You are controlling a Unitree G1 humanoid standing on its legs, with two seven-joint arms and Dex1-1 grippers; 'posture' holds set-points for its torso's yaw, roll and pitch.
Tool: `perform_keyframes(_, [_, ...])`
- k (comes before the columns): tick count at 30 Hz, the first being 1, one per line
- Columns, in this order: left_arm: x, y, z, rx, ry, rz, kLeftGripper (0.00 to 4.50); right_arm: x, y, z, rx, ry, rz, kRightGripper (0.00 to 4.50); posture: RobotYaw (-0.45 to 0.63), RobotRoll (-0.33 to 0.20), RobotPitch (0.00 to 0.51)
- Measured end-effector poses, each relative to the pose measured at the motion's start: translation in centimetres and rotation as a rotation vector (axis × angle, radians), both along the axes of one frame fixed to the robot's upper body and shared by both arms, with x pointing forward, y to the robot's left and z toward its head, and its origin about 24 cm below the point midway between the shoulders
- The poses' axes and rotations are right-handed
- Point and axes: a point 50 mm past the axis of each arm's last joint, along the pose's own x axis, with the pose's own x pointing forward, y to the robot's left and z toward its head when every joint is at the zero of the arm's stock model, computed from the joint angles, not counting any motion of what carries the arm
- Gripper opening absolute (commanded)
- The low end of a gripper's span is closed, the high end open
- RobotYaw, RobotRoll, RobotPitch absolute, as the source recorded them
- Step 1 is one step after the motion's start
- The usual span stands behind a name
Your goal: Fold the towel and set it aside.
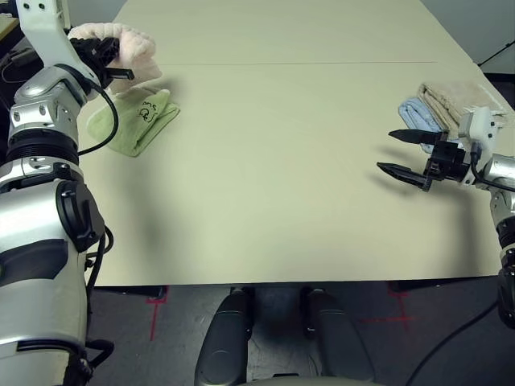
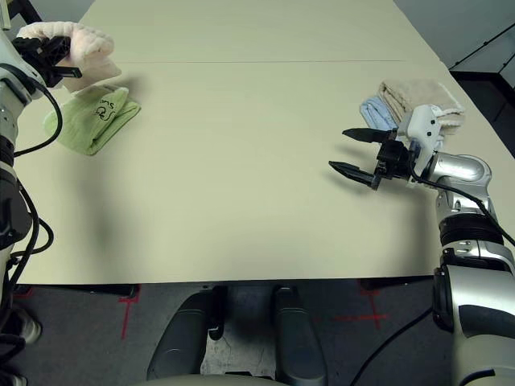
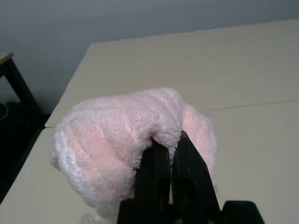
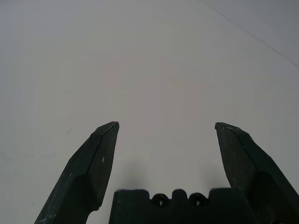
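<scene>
The folding looked finished; the step in hand was the setting aside. The left gripper [image 3: 169, 140] had its fingers pinched tight on the towel [image 3: 126, 144], a pink bundle held clear of the desk [image 1: 282, 161] at its far left corner. The bundle hung just beyond and partly over the green towel [image 1: 135, 119], which lay folded near the left edge.

The right gripper [image 1: 404, 153] hovered above the desk's right side with its fingers spread wide and nothing between them. Just behind it, by the right edge, lay a blue towel [image 1: 418, 114] and a beige towel [image 1: 459, 98], side by side and touching.

The next move probably called for lowering the bundle flat onto the desk and only then letting go, so that the folds would not spring apart. A spot beside or on the green towel seemed the natural choice.

Room was tight there. The left edge and the far corner were both close, and a drop made too far out could send the towel off the desk. The whole middle of the desk was bare, so there was plenty of space to shift inward. The right arm stood well apart and should not get in the way.
</scene>
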Motion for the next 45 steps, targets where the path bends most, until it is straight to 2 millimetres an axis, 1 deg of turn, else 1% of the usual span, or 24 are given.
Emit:
perform_keyframes(6, [-0.4, 0.6, -1.4, 0.009, 0.034, -0.004, 0.01, 0.0, 0.1, 0.2, -0.004, -0.011, 0.006, 4.5, 0.08, 0.0, 0.184])
perform_keyframes(12, [-1.0, 1.0, -3.4, -0.043, 0.108, -0.064, 0.01, 0.0, 0.1, 0.3, -0.003, -0.009, 0.006, 4.5, 0.08, 0.0, 0.18])
perform_keyframes(17, [-2.5, 1.6, -4.9, -0.092, 0.187, -0.074, 0.01, 0.0, 0.1, 0.3, -0.004, -0.01, 0.005, 4.5, 0.08, 0.0, 0.179])
perform_keyframes(19, [-3.3, 2.0, -5.5, -0.148, 0.209, -0.065, 0.01, 0.0, 0.1, 0.3, -0.005, -0.01, 0.005, 4.5, 0.08, 0.0, 0.179])
perform_keyframes(21, [-3.9, 2.4, -5.6, -0.221, 0.216, -0.029, 0.01, 0.0, 0.1, 0.3, -0.005, -0.011, 0.006, 4.5, 0.09, 0.0, 0.181])
perform_keyframes(24, [-4.4, 3.0, -5.1, -0.315, 0.201, 0.025, 0.01, 0.0, 0.1, 0.3, -0.005, -0.011, 0.006, 4.5, 0.08, 0.0, 0.181])
perform_keyframes(27, [-4.8, 3.4, -5.1, -0.395, 0.214, 0.059, 0.01, 0.0, 0.1, 0.3, -0.004, -0.01, 0.006, 4.5, 0.08, 0.0, 0.181])
perform_keyframes(33, [-5.2, 3.1, -5.1, -0.472, 0.251, 0.052, 0.01, 0.0, 0.1, 0.3, -0.004, -0.011, 0.006, 4.5, 0.08, 0.0, 0.181])
perform_keyframes(38, [-5.4, 2.2, -6.2, -0.529, 0.301, 0.014, 0.01, 0.0, 0.1, 0.3, -0.004, -0.011, 0.005, 4.5, 0.08, 0.0, 0.184])
perform_keyframes(42, [-5.6, 1.8, -6.6, -0.51, 0.336, -0.006, 1.14, 0.0, 0.1, 0.3, -0.003, -0.011, 0.004, 4.5, 0.08, 0.0, 0.183])
perform_keyframes(45, [-5.7, 1.6, -7.1, -0.459, 0.377, -0.007, 2.27, 0.1, 0.2, 0.3, -0.002, -0.012, 0.004, 4.5, 0.08, 0.0, 0.181])
